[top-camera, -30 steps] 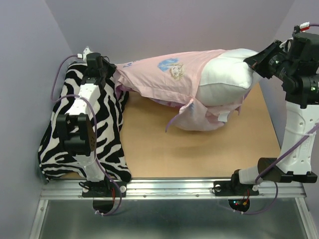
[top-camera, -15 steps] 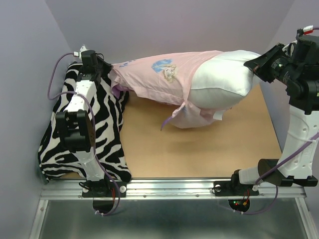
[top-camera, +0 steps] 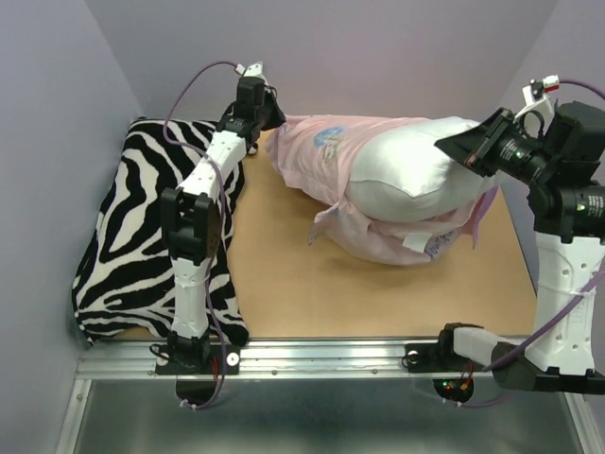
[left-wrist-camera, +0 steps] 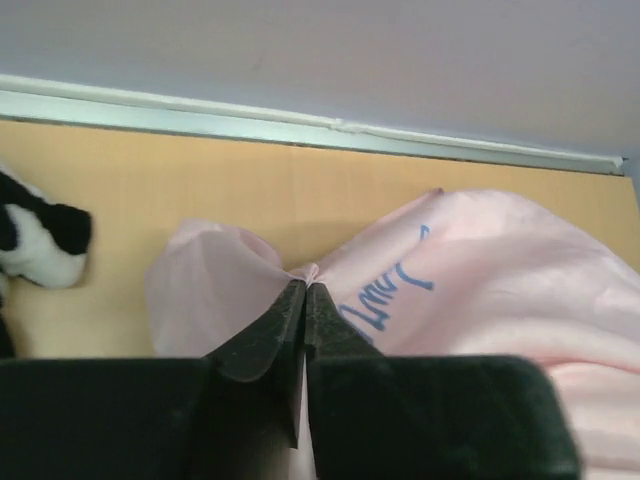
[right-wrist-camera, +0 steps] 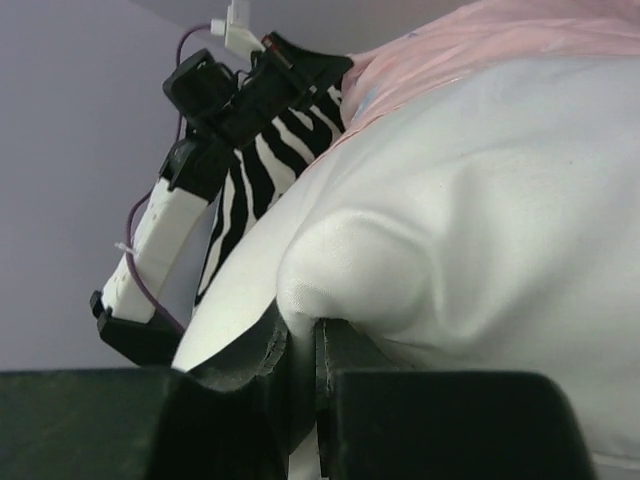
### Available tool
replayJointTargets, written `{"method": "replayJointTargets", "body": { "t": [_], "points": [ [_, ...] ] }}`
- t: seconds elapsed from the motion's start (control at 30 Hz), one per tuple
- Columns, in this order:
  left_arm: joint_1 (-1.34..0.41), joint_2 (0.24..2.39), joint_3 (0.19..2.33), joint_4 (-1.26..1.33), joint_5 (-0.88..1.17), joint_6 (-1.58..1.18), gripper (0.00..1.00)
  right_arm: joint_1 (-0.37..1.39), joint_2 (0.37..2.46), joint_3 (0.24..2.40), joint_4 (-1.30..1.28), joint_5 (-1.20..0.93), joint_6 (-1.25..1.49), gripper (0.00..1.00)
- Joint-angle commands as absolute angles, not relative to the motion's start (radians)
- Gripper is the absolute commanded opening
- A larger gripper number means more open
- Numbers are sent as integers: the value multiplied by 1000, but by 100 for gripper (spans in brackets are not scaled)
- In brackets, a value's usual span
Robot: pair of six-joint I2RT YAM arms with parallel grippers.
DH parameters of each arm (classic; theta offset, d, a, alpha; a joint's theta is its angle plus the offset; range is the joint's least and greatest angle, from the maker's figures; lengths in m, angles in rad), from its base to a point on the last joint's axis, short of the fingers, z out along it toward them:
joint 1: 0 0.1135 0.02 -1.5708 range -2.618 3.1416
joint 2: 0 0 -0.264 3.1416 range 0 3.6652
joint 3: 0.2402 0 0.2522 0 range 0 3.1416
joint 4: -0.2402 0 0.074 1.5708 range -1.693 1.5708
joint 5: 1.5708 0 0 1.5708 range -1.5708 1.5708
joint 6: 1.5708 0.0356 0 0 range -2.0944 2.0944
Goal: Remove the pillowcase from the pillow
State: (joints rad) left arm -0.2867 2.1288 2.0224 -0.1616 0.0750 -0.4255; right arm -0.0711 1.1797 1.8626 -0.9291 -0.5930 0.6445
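Observation:
The pale pink pillowcase hangs above the table between my grippers, bunched under and around the white pillow. The pillow's right half sticks out bare. My left gripper is shut on the case's closed left end near the back wall, the fabric gathered between its fingers. My right gripper is shut on a fold at the pillow's right end and holds it above the table. In the right wrist view the pillow fills the frame, with the pink case behind it.
A black-and-white zebra-striped pillow lies along the left side of the tan table. Purple walls stand close at the back and both sides. A metal rail carries the arm bases at the near edge.
My left gripper has swung right and toward the back wall with the case end, off the zebra pillow. The case has bunched up and slackened. The right gripper shifted slightly left, holding the pillow.

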Motion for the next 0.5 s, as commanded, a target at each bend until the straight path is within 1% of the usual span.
{"method": "replayJointTargets", "body": {
  "t": [0.0, 0.07, 0.13, 0.17, 0.2, 0.23, 0.3, 0.33, 0.37, 0.4, 0.43, 0.47],
  "points": [
    [-308, 2154, 2187, -222, 87, -338, 35, -74, 1094, 1635, -526, -828, 692, 1],
    [-331, 2116, 2177, -224, 97, -328, 50, -66, 1063, 1538, -431, -841, 709, 0],
    [-342, 2071, 2139, -216, 104, -325, 63, -28, 1055, 1448, -397, -810, 704, 1],
    [-351, 2044, 2125, -207, 107, -327, 65, -6, 1057, 1384, -387, -792, 689, 0],
    [-356, 1987, 2094, -204, 107, -328, 66, 26, 1068, 1355, -382, -725, 667, 1],
    [-360, 1958, 2079, -193, 120, -334, 68, 105, 1075, 1335, -379, -674, 652, 0],
    [-379, 1871, 2024, -199, 118, -337, 68, 207, 1104, 1272, -371, -559, 624, 1],
    [-388, 1837, 1996, -204, 114, -339, 68, 288, 1115, 1250, -367, -452, 618, 0],
    [-403, 1760, 1959, -204, 82, -341, 68, 317, 1126, 1233, -351, -413, 617, 1],
    [-437, 1717, 1913, -196, 60, -342, 69, 337, 1130, 1192, -336, -384, 623, 1],
    [-461, 1672, 1796, -184, 39, -344, 69, 356, 1143, 1174, -321, -336, 627, 0],
    [-486, 1625, 1728, -148, 9, -345, 69, 380, 1146, 1161, -304, -307, 629, 1]
  ]
}}
